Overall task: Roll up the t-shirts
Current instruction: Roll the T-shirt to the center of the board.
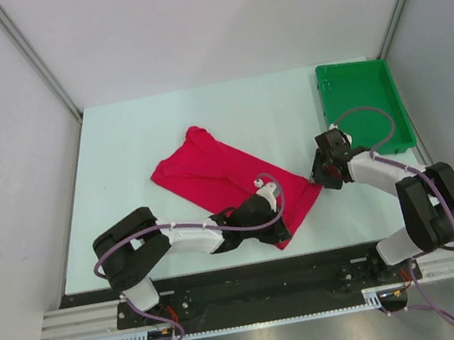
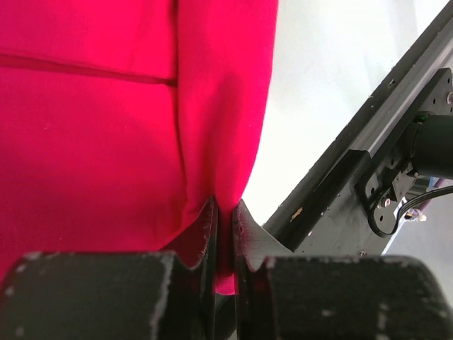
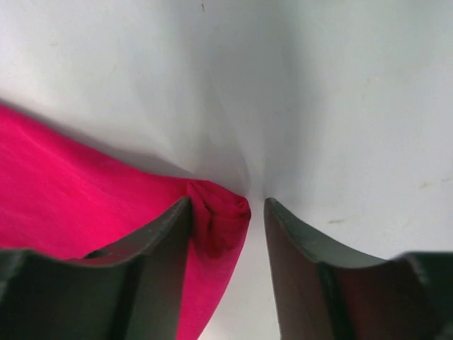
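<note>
The crimson-red t-shirt [image 1: 219, 176] lies folded into a long strip, slanting from the table's middle toward the near edge. My left gripper [image 1: 280, 233] sits at the strip's near corner and is shut on a pinch of the red fabric [image 2: 226, 234]. My right gripper [image 1: 320, 180] is at the strip's right corner, low on the table. Its jaws are open, and a bunched corner of the t-shirt [image 3: 216, 212] lies between them, against the left finger [image 3: 159, 241].
A green tray [image 1: 364, 106] stands at the back right, close behind my right arm. The black rail of the table's near edge [image 2: 354, 170] runs just beside my left gripper. White table [image 1: 134, 142] lies left of the shirt.
</note>
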